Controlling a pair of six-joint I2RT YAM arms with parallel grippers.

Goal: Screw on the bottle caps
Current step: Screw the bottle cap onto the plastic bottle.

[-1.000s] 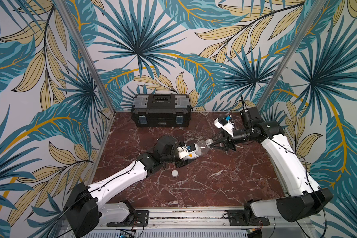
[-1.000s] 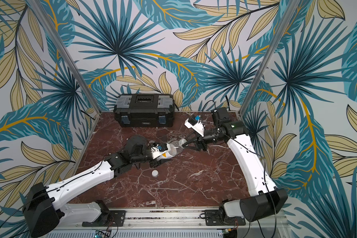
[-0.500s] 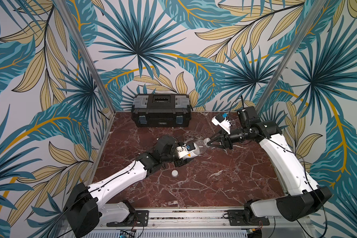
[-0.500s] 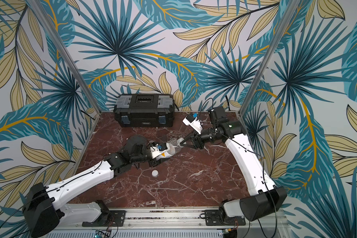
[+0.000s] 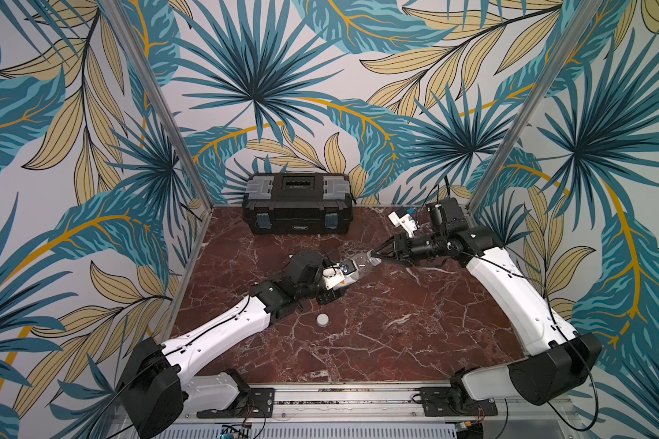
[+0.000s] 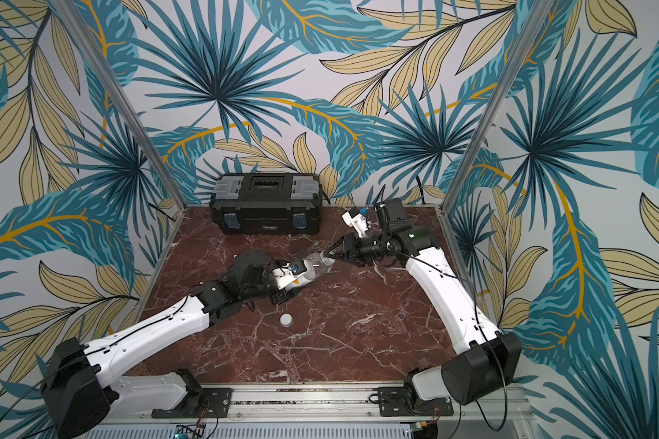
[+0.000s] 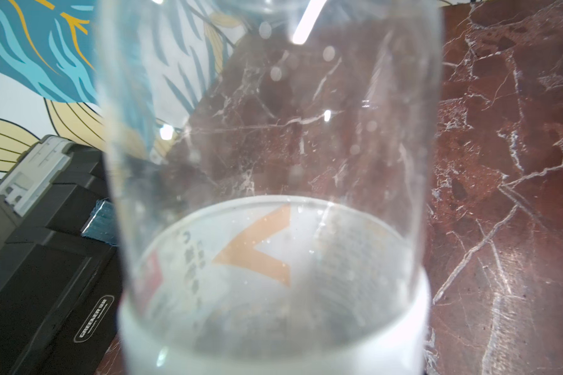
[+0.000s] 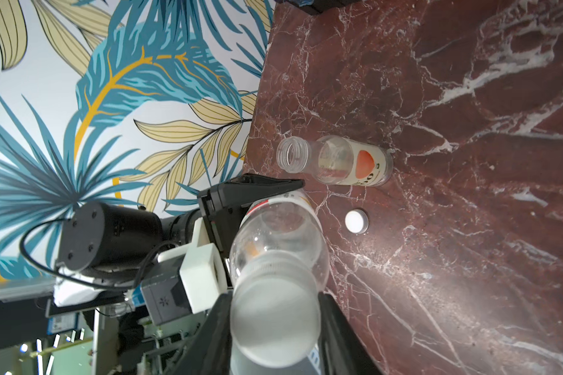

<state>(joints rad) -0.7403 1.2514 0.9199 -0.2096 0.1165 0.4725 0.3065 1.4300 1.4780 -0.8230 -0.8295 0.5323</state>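
- Two arms meet over the marble table (image 5: 396, 342); the left gripper (image 5: 335, 284) is clamped on the labelled body of a clear bottle (image 5: 359, 261), held nearly level with its neck toward the right arm.
- The right gripper (image 5: 376, 259) is closed tight on a white cap (image 8: 275, 321) seated at that bottle's mouth; in the right wrist view the cap sits squarely between the two black fingers (image 8: 213, 331).
- In the left wrist view the bottle's clear wall fills the frame; its white label carries an orange chevron.
- A second bottle (image 8: 338, 164), uncapped, lies on its side on the table; its white label bears a red-orange mark, and its open neck points toward the table's edge and the leaf-print wall (image 8: 78, 97); it shows only in the right wrist view.
- A loose cap (image 5: 323, 319) lies flat on the table, near the second bottle but apart from it; in both top views it sits toward the front of the table from the left gripper, touching neither arm.
- A black toolbox (image 5: 297, 207), lid shut, stands at the back against the wall, well apart from the bottles.
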